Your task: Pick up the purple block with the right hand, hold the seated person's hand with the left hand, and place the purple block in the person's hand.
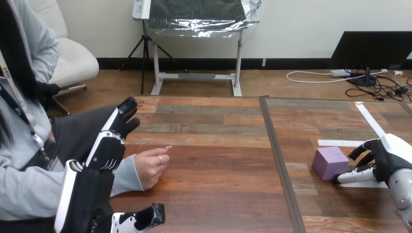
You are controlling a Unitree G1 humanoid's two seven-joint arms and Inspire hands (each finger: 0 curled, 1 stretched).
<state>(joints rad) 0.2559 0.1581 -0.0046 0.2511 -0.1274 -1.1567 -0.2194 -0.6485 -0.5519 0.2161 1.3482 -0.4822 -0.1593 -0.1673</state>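
The purple block (330,162) sits on the right half of the wooden table (214,194). My right hand (388,158) rests just right of it, open, with one finger (353,177) lying along the table up to the block's lower right corner and other fingers hovering by its right side. The person's hand (152,167) lies loosely curled on the table at the left, one finger pointing right. My left hand (109,145) stands open over the person's wrist and sleeve, fingers straight and pointing away, thumb (145,218) low and apart from the person's hand.
A raised seam (275,160) splits the table into left and right halves. White tape strips (369,120) lie on the right half behind the block. The person's torso and arm take up the left edge.
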